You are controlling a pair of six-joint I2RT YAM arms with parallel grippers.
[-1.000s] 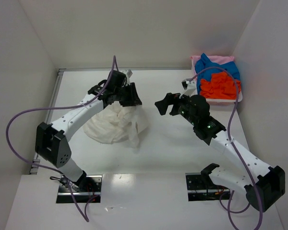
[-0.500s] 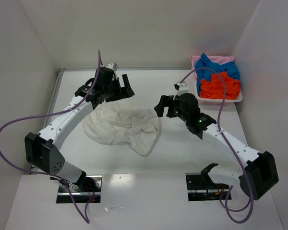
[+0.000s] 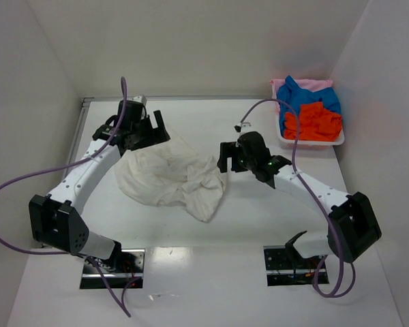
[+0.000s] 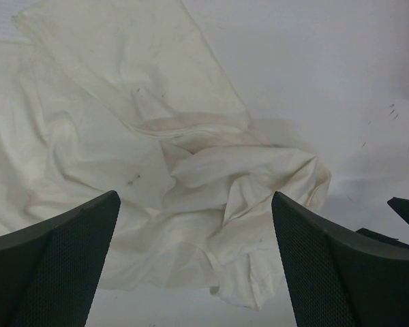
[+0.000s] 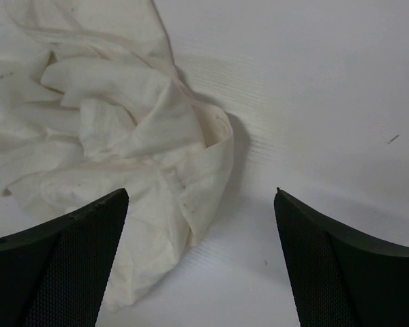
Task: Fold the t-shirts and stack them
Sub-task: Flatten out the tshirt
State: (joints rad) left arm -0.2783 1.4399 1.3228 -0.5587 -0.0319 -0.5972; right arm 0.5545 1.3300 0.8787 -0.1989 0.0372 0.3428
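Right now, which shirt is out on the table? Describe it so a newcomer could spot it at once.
On the white table, look left of centre. A crumpled, unfolded off-white t-shirt lies there by itself. The blue shirt, orange-red shirt and pink shirt are piled in the tray at the far right corner; this one is plain, pale and bunched up.

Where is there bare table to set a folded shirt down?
Bare white tabletop runs along the far edge, from the crumpled off-white t-shirt across to the shallow white plastic tray, and between that shirt and the near table edge. Crowded: the centre and the full tray.
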